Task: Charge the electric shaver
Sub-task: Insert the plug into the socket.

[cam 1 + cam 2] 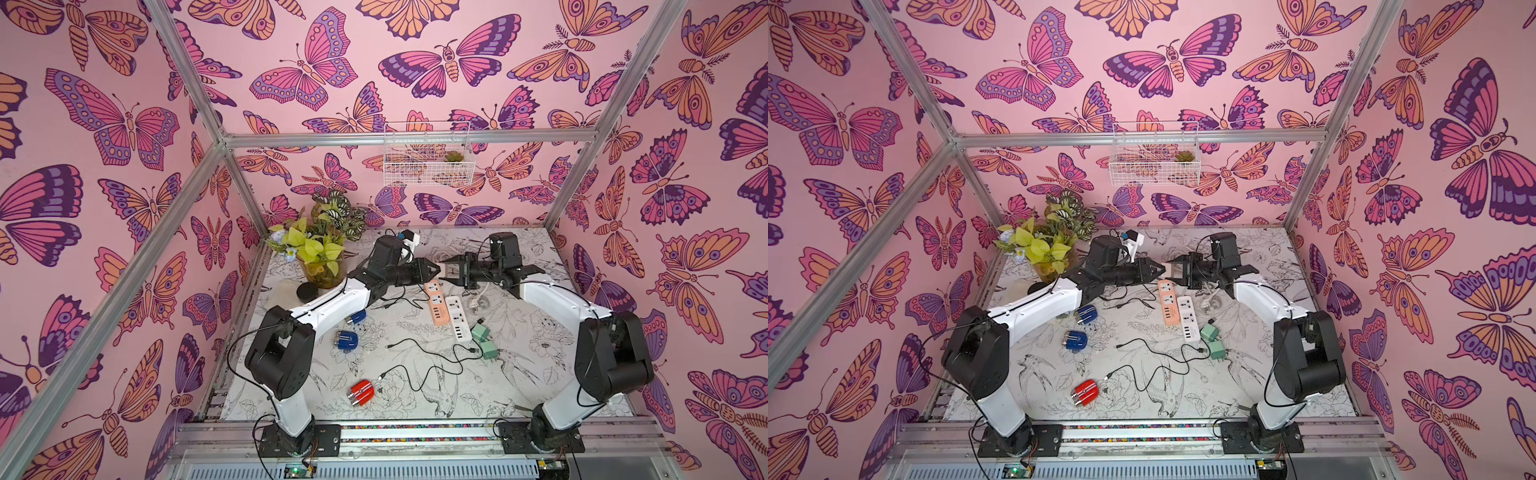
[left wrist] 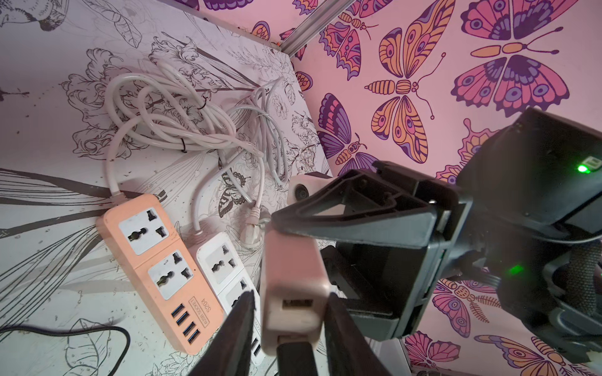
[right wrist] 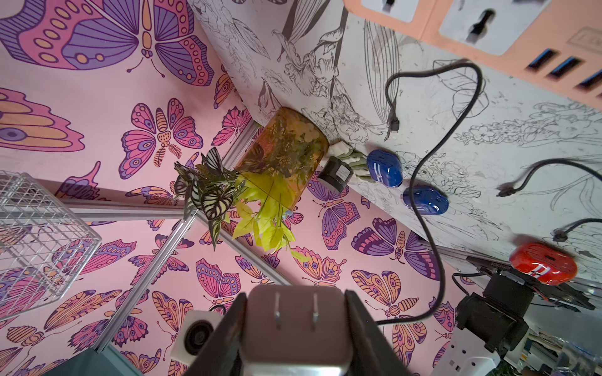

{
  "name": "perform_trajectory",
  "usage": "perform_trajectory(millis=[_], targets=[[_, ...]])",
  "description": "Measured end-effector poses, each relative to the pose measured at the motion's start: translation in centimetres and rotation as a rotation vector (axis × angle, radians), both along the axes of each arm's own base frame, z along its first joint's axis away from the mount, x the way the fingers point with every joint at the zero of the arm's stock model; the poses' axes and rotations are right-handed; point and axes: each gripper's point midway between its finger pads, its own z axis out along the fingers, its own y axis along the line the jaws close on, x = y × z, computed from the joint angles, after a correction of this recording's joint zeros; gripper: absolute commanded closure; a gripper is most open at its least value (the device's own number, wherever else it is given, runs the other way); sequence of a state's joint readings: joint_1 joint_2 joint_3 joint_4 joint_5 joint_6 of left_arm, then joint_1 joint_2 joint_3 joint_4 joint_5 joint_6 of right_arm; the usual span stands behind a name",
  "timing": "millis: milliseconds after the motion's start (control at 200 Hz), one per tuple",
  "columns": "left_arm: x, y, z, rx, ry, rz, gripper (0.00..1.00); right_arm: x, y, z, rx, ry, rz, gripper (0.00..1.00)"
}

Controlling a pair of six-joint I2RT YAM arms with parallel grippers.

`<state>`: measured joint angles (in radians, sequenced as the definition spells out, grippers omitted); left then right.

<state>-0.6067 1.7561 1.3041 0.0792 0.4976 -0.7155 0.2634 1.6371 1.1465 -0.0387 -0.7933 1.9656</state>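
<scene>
Both arms meet in the air over the power strips. My right gripper (image 3: 294, 299) is shut on a pale pink charger adapter (image 3: 294, 325), its two prongs facing the wrist camera. My left gripper (image 2: 291, 294) straddles the same adapter (image 2: 293, 260); one finger touches it and a narrow gap shows at the other. A black USB plug (image 2: 296, 358) sits in the adapter's lower port. In both top views the adapter (image 1: 444, 270) (image 1: 1169, 270) hangs between the two grippers. Two blue shavers (image 1: 356, 318) (image 1: 346, 340) and a red shaver (image 1: 361, 392) lie on the table.
A pink power strip (image 1: 436, 301) and a white power strip (image 1: 459, 318) lie under the grippers, with coiled white cords (image 2: 169, 114) behind. Two green adapters (image 1: 481, 332) and loose black cables (image 1: 424, 353) lie nearby. A vase of plants (image 1: 320, 257) stands at the back left.
</scene>
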Motion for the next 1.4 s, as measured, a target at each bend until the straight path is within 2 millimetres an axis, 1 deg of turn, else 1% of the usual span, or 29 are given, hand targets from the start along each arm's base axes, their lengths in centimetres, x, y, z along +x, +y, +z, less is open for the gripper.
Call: perform_trajectory(millis=[115,215,300,391,401,471,501,571,621,676,726,786,831,891,986,1077,1217,1317,1397], targets=[[-0.1,-0.2,-0.2,0.002,0.004,-0.005,0.65,0.1,0.3,0.3,0.012,-0.004,-0.002,1.00],[-0.1,-0.3,-0.4,0.006,0.001,-0.004,0.72,0.1,0.2,0.2,0.012,0.005,-0.011,1.00],[0.0,-0.2,-0.4,0.015,-0.013,-0.004,0.82,0.1,0.2,0.1,0.016,0.019,-0.017,1.00],[0.1,-0.2,-0.5,0.021,-0.012,0.001,1.00,0.1,0.3,0.0,0.018,0.025,-0.023,1.00],[0.0,-0.2,-0.6,0.021,-0.011,0.001,1.00,0.1,0.3,-0.1,0.018,0.024,-0.023,1.00],[0.0,-0.1,-0.7,0.026,-0.006,0.003,1.00,0.0,0.4,-0.2,0.018,0.028,-0.027,0.87],[0.0,-0.1,-0.8,0.028,-0.004,0.004,1.00,0.0,0.4,-0.3,0.017,0.028,-0.028,0.79],[-0.1,0.0,-0.9,0.036,0.004,0.006,1.00,-0.1,0.3,-0.5,0.013,0.029,-0.029,0.58],[-0.2,-0.1,-1.0,0.043,0.012,0.007,1.00,-0.3,0.2,-0.6,0.002,0.025,-0.026,0.46],[-0.3,-0.2,-0.8,0.048,0.032,0.013,1.00,-0.5,0.0,-0.8,-0.028,0.005,-0.009,0.39],[-0.3,-0.1,-0.6,0.055,0.052,0.025,1.00,-0.7,-0.5,-0.8,-0.075,-0.027,0.008,0.35],[-0.2,-0.1,0.0,0.066,0.084,0.047,1.00,-0.7,-1.3,-0.5,-0.149,-0.070,0.027,0.35],[0.2,0.0,0.4,0.077,0.110,0.072,1.00,-0.6,-2.5,0.1,-0.225,-0.124,0.037,0.37],[0.8,0.0,1.0,0.093,0.151,0.108,1.00,-0.4,-3.9,1.1,-0.333,-0.200,0.054,0.38],[1.5,0.0,1.2,0.128,0.228,0.162,1.00,-0.6,-5.9,2.4,-0.501,-0.340,0.097,0.38],[1.3,-0.3,0.0,0.177,0.312,0.196,1.00,-1.9,-7.4,2.1,-0.636,-0.429,0.149,0.38],[0.5,-1.5,-2.8,0.274,0.430,0.226,1.00,-3.7,-9.4,0.4,-0.801,-0.483,0.238,0.38],[0.9,-2.4,-4.5,0.324,0.488,0.255,1.00,-4.3,-10.3,-0.2,-0.875,-0.499,0.290,0.39],[1.5,-2.5,-5.9,0.356,0.526,0.291,1.00,-4.9,-10.7,-0.3,-0.908,-0.511,0.313,0.39]])
